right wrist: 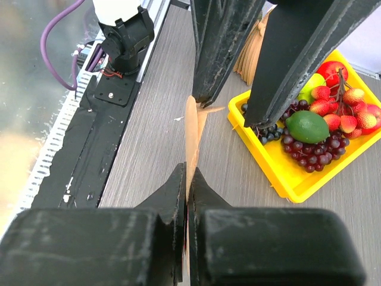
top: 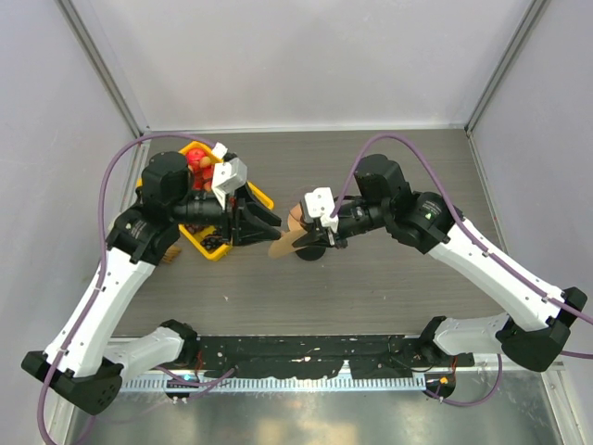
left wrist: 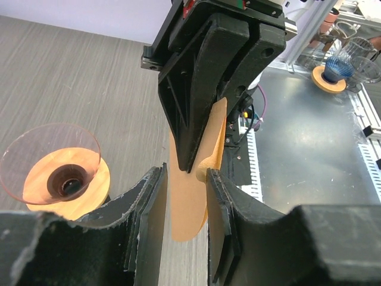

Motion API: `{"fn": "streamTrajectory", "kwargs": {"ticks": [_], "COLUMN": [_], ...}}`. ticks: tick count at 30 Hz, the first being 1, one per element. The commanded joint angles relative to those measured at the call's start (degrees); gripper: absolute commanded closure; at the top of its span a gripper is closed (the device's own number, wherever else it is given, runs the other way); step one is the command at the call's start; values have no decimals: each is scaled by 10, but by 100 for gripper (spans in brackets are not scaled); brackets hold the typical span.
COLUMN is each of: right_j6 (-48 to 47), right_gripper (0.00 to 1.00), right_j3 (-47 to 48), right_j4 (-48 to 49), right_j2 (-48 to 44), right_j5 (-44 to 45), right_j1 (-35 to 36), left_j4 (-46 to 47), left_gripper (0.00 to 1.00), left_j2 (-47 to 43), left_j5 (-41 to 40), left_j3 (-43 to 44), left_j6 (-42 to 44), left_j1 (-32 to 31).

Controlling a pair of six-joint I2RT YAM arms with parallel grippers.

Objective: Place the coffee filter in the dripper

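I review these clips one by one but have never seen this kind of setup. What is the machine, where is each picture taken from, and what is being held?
Two robot arms are bolted at the near edge of a table. One picture looks down from above; the other two come from cameras on each wrist.

The right hand is shut on the coffee filter, a thin tan paper. The left hand has its fingers either side of that paper, still apart.

On the table stand the dripper, a clear cone on a wooden ring, and a yellow tray of fruit with a stack of tan papers in front of it. The filter is not yet in the dripper.
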Motion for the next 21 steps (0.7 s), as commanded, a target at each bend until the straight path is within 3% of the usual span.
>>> {"fn": "streamTrajectory", "kwargs": {"ticks": [1,21], "right_j6": [38,58], "right_gripper": [95,95], "right_j3": [16,21], "right_j4": [37,47], "right_j2": [1,7], "right_j5": [-4,-10], "right_j1": [-3,-9], "left_j4": [10,-22], "left_gripper": [59,60], "left_j2": [-16,-18], "left_j5": [-9,-16], "left_j3": [3,-1], "left_j6": [23,55], "left_j1": [-3,-3]}}
